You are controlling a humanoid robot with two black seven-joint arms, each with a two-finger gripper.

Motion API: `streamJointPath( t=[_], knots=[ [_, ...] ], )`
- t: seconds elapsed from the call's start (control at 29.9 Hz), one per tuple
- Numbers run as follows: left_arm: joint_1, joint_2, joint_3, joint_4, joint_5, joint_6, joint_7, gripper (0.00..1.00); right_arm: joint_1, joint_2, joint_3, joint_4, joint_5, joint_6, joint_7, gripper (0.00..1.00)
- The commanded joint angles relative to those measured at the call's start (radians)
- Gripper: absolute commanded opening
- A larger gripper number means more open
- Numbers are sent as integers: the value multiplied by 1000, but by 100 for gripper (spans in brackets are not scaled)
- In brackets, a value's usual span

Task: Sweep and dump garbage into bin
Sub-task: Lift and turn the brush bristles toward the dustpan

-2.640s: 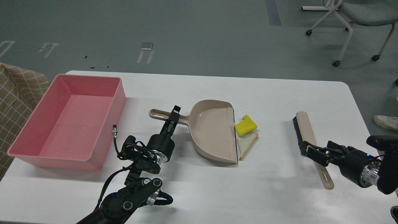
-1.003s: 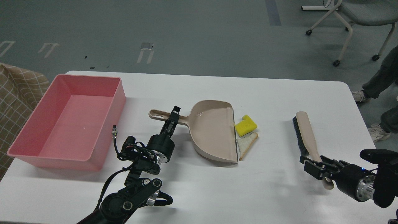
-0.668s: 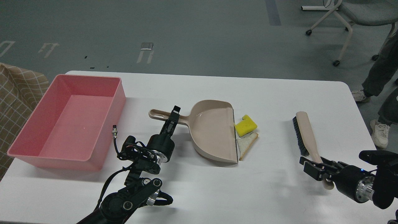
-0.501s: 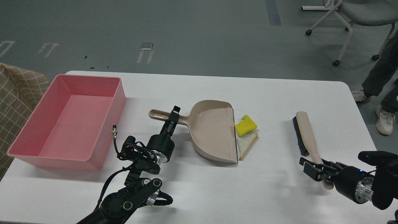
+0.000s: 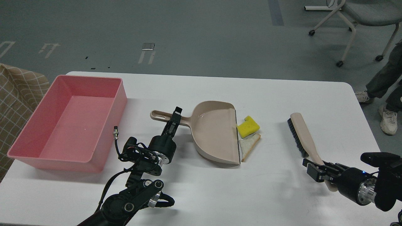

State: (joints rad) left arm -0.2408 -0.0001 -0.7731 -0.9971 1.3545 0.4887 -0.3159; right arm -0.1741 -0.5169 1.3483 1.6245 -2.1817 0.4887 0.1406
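Note:
The garbage lies mid-table: a yellow sponge block [image 5: 248,126] and a triangular bread slice [image 5: 249,145], both just right of the open mouth of the beige dustpan [image 5: 216,131]. My left gripper [image 5: 175,118] is shut on the dustpan's handle. The pink bin [image 5: 69,122] stands at the left and is empty. A beige brush [image 5: 301,135] with black bristles lies to the right. My right gripper [image 5: 317,169] is shut on the brush's handle near its near end.
The white table [image 5: 282,94] ends close behind my right arm. A checkered cloth [image 5: 15,94] hangs at the far left. A wheeled chair [image 5: 361,18] and a person's legs [image 5: 386,84] are on the floor beyond the right side.
My right gripper slid down the brush handle toward its near end and closed on it. The brush head has swung a little to the left. The left arm, dustpan and garbage have not moved.

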Motion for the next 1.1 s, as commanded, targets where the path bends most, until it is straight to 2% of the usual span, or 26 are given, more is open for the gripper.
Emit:
streamJointPath(
  t=[0.0, 0.1, 0.13, 0.27, 0.37, 1.07],
  knots=[
    [0, 0, 0, 2, 0, 0, 0, 18, 4, 0, 2, 2, 0, 0, 0, 43],
    [1, 0, 0, 3, 0, 0, 0, 18, -1, 0, 2, 2, 0, 0, 5, 16],
    [1, 0, 0, 3, 0, 0, 0, 18, -2, 0, 2, 2, 0, 0, 10, 12],
    [0, 0, 0, 5, 0, 0, 0, 18, -4, 0, 0, 2, 0, 0, 17, 8],
    [-6, 0, 0, 6, -2, 0, 0, 18, -4, -9, 0, 3, 0, 0, 19, 1],
    [-6, 0, 0, 5, 0, 0, 0, 18, 4, 40, 8, 11, 0, 0, 17, 0]
  ],
)
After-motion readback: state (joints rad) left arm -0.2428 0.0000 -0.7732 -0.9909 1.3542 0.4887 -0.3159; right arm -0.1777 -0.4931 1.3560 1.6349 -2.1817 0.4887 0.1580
